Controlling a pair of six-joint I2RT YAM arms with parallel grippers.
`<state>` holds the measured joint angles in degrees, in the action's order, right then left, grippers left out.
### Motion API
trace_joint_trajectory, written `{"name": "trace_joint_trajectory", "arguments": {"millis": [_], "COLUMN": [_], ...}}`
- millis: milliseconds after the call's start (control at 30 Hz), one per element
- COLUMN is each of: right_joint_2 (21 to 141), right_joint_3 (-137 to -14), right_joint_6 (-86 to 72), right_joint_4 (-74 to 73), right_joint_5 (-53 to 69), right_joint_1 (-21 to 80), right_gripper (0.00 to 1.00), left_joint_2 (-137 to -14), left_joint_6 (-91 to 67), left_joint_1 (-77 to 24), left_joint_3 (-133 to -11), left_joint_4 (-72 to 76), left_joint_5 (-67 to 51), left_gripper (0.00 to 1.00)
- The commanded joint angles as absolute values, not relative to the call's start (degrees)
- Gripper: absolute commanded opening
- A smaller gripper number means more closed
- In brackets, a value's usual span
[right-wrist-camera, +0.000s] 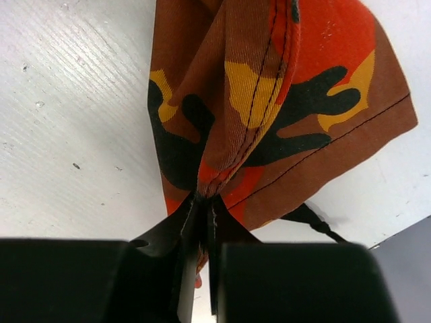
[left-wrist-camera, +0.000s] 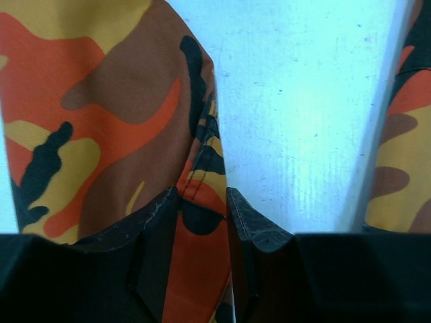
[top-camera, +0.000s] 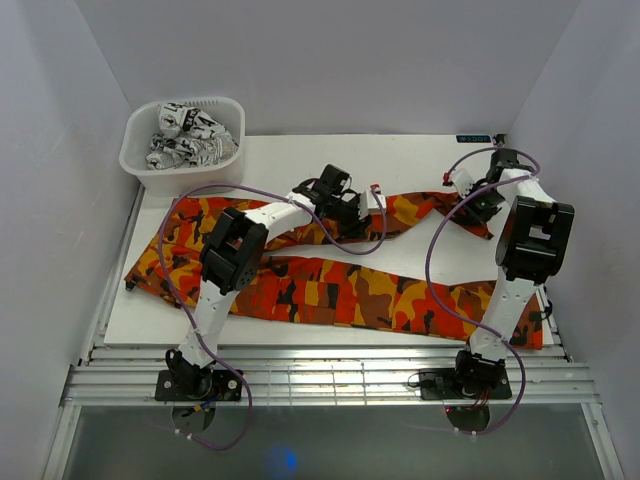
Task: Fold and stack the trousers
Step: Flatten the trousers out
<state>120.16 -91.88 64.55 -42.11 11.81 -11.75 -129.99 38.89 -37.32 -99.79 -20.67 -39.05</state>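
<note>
Top view first: the trousers [top-camera: 330,295] are orange, red, brown and black camo, spread out in a sideways V on the white board [top-camera: 300,160]. The waist end sits at 9 o'clock, one leg runs along the near edge to 4 o'clock, and the other angles up toward 2 o'clock. The left gripper [top-camera: 362,205] is down on the middle of that far leg, and the right gripper [top-camera: 470,200] is at its cuff, around 2 o'clock. A white basket [top-camera: 140,170] with crumpled black-and-white cloth [top-camera: 190,140] sits in the 10 o'clock corner. Plain pale walls [top-camera: 60,150] box the board in on three sides. There's bare board behind the far leg at 12 o'clock, and a wedge of it between the two legs.

Left wrist view: the black fingers [left-wrist-camera: 155,229] are closing around a raised fold of the camo at 6 o'clock, with cloth filling the gap between them. Bare white board runs from 12 to 3 o'clock, and more camo shows at the 3 o'clock edge.

Right wrist view: the jaws are clamped tight on the stitched hem, which bunches up and fans out toward 12 and 2 o'clock. There's bare board from 9 to 11 o'clock. The board's edge cuts across at 4 o'clock, just beside the cuff.
</note>
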Motion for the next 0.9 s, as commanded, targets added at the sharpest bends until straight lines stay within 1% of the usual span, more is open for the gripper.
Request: {"name": "trace_joint_trajectory", "arguments": {"millis": [0, 100, 200, 233, 267, 300, 333, 367, 433, 567, 633, 767, 800, 867], "right_joint_2": [117.0, 116.5, 116.1, 115.9, 115.7, 115.5, 115.3, 115.1, 114.7, 114.3, 114.4, 114.0, 113.7, 112.4], "right_joint_3": [-91.1, -91.2, -91.2, -91.2, -91.2, -91.2, -91.2, -91.1, -90.4, -89.6, -89.6, -90.1, -90.1, -90.1], "right_joint_6": [64.9, 64.8, 64.5, 64.2, 64.0, 64.0, 63.9, 63.8, 64.1, 64.5, 64.7, 65.2, 65.7, 66.4], "right_joint_4": [-42.8, -42.8, -42.9, -42.9, -43.1, -43.3, -43.9, -43.9, -43.9, -44.1, -44.2, -44.4, -44.5, -44.4], "right_joint_5": [12.6, 12.0, 12.1, 12.2, 12.3, 12.4, 12.6, 12.6, 12.5, 12.4, 12.2, 10.6, 10.2, 8.6], "right_joint_1": [-11.8, -11.8, -11.8, -11.8, -11.8, -11.8, -11.8, -11.8, -11.8, -11.8, -11.8, -11.8, -11.8, -11.9], "right_gripper": [0.09, 0.08, 0.08, 0.08, 0.08, 0.08, 0.08, 0.08, 0.08, 0.08, 0.08, 0.08, 0.08, 0.08], "left_joint_2": [-129.3, -127.7, -125.8, -125.6, -125.4, -125.2, -125.1, -124.8, -124.9, -125.9, -126.2, -125.0, -124.0, -120.2], "left_joint_6": [38.0, 38.6, 39.7, 40.1, 40.3, 40.3, 40.4, 40.6, 41.2, 42.0, 42.5, 42.8, 42.7, 42.0], "left_joint_1": [-38.0, -38.2, -38.4, -38.6, -38.7, -38.7, -38.7, -38.7, -38.7, -39.2, -39.5, -39.6, -39.6, -39.4], "left_joint_3": [-99.3, -97.4, -95.4, -95.2, -95.0, -94.7, -94.1, -93.9, -93.7, -93.7, -93.5, -93.5, -93.1, -91.8], "left_joint_4": [-16.7, -16.3, -15.8, -16.2, -16.3, -16.3, -16.1, -16.0, -15.8, -15.9, -16.0, -16.3, -16.3, -16.0], "left_joint_5": [-37.6, -36.9, -36.5, -36.0, -35.7, -35.5, -35.3, -35.2, -35.2, -35.0, -34.5, -33.0, -32.9, -32.6], "left_gripper": [0.44, 0.38, 0.29, 0.25, 0.26, 0.31, 0.50, 0.55, 0.61, 0.63, 0.61, 0.36, 0.26, 0.15]}}
